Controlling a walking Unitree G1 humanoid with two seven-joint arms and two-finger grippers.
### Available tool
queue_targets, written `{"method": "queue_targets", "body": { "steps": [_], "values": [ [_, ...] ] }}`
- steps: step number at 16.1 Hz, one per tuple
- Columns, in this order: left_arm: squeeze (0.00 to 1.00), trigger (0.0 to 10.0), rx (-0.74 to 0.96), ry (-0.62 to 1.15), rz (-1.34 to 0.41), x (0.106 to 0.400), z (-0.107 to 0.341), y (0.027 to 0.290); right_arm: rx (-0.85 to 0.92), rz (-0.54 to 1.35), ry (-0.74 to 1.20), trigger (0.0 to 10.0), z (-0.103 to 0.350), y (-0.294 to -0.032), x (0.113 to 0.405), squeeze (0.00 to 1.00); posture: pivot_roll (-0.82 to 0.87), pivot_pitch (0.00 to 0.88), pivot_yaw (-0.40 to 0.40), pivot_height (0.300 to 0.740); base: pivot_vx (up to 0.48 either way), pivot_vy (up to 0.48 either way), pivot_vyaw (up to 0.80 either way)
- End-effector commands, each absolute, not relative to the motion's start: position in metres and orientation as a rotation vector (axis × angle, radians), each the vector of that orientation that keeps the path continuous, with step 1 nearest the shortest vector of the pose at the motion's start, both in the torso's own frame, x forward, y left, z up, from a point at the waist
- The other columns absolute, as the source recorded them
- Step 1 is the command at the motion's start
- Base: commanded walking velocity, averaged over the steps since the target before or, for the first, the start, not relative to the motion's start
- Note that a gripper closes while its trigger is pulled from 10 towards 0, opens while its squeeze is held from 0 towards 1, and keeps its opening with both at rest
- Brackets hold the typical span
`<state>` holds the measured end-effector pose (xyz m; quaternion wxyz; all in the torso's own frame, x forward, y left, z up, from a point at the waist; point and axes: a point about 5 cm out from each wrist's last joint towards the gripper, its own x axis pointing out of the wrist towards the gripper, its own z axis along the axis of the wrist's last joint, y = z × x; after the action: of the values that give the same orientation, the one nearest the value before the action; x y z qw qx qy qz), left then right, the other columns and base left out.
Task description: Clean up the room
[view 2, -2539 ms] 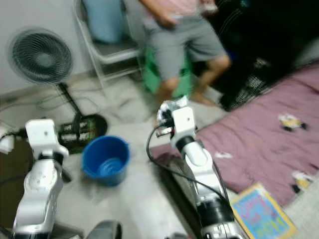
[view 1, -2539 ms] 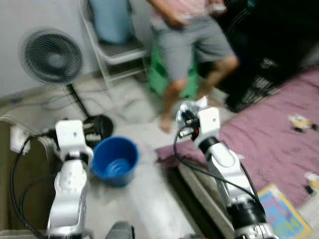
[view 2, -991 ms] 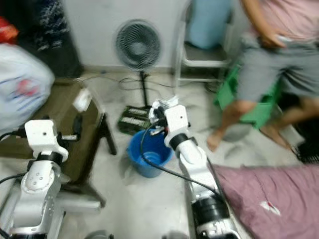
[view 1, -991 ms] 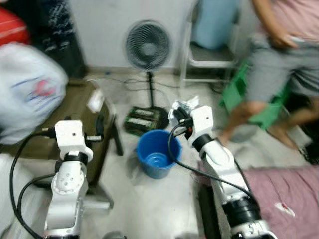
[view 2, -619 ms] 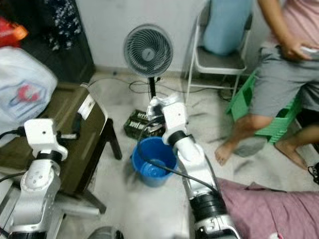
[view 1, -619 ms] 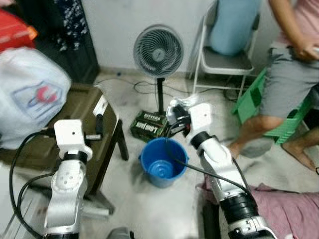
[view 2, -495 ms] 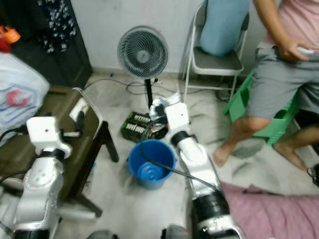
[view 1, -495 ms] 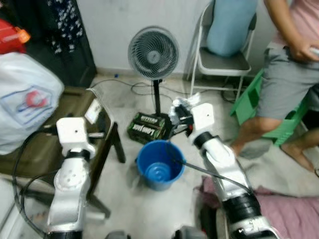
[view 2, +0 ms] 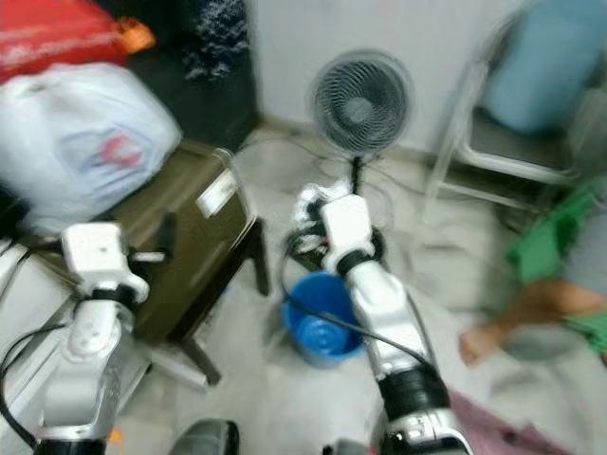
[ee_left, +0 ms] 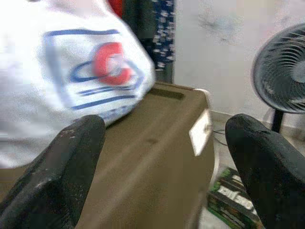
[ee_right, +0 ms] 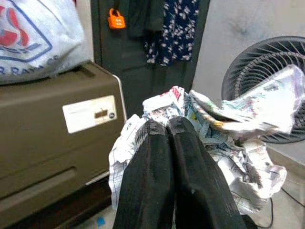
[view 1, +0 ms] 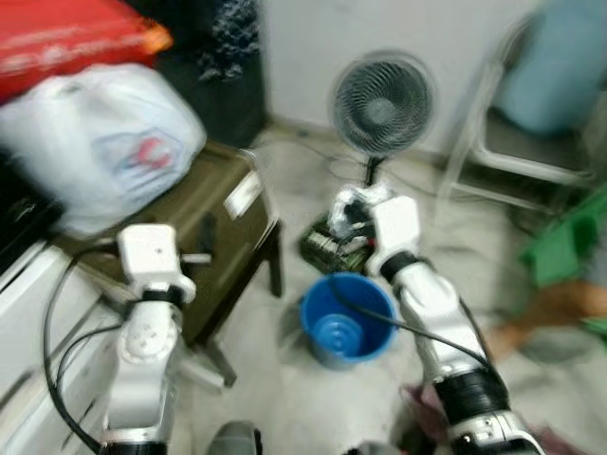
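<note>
Above the blue bucket [view 1: 346,327], right claw [ee_right: 167,130] clamped on shapeless crumpled newspaper [ee_right: 224,138].

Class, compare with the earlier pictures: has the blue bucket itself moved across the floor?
No. The whole view has swung, so the camera moved. The bucket stays just in front of the fan base, as before.

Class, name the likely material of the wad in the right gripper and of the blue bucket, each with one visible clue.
Wad in the right gripper: printed paper, probably newspaper, matte, sharply creased and crumpled. Blue bucket: probably plastic, with smooth, evenly coloured walls, though blur leaves it uncertain.
</note>
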<state>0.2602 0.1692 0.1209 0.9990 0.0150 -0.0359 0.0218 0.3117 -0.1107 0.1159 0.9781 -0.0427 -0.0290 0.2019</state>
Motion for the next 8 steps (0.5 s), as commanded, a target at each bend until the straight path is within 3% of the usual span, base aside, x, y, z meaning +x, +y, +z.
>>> {"method": "queue_targets", "body": {
  "steps": [1,8],
  "values": [
    [0.0,10.0,0.041,-0.075,0.048,0.2596,0.1222,0.1733,-0.077,0.411,-0.058,10.0,0.1162,-0.1057,0.312,0.0,0.0,0.062,-0.024,0.74,0.334,0.0,0.46],
    [0.0,10.0,0.037,-0.075,0.039,0.259,0.1221,0.1716,-0.082,0.411,-0.05,10.0,0.1144,-0.1052,0.313,0.0,0.0,0.06,-0.028,0.74,0.355,0.0,0.0]
  ]
}}
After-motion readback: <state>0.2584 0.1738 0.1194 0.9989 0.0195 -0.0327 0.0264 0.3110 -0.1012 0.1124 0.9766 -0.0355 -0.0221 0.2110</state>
